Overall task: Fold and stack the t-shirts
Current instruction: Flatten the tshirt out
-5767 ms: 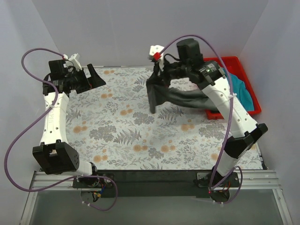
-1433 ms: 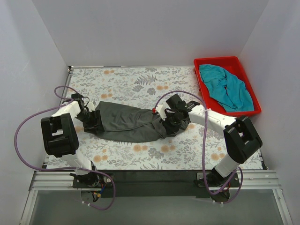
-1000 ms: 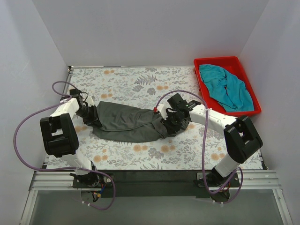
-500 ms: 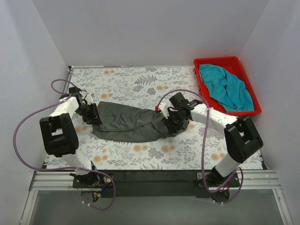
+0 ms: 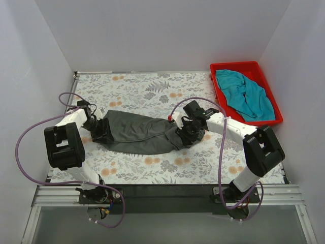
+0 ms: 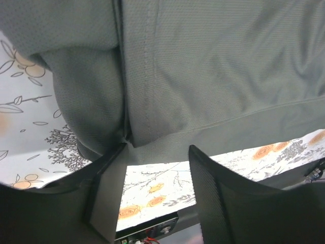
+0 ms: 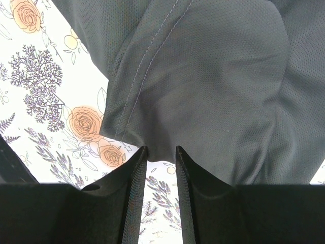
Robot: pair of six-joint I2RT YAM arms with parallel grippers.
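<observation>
The dark charcoal grey t-shirt (image 5: 139, 133) lies bunched in a long band across the middle of the flowered table. My left gripper (image 5: 99, 130) sits low at its left end. In the left wrist view the left gripper (image 6: 158, 150) is open, the shirt's hem (image 6: 203, 76) lying just past the fingertips and bare table showing between the fingers (image 6: 107, 193). My right gripper (image 5: 183, 136) rests at the shirt's right end. The right gripper (image 7: 161, 151) is open by a narrow gap, with the grey cloth (image 7: 213, 86) touching its tips. The teal-blue t-shirt (image 5: 246, 96) lies crumpled in the bin.
A red plastic bin (image 5: 236, 65) stands at the back right corner. White walls close in the table on three sides. The flowered tablecloth (image 5: 152, 86) shows behind the shirt and along the near edge (image 5: 167, 170).
The left jaws have narrowed and come down to the shirt's left end, and that gripper has shifted slightly nearer. The right jaws have spread a little. The shirt has come down to lie flat on the table.
</observation>
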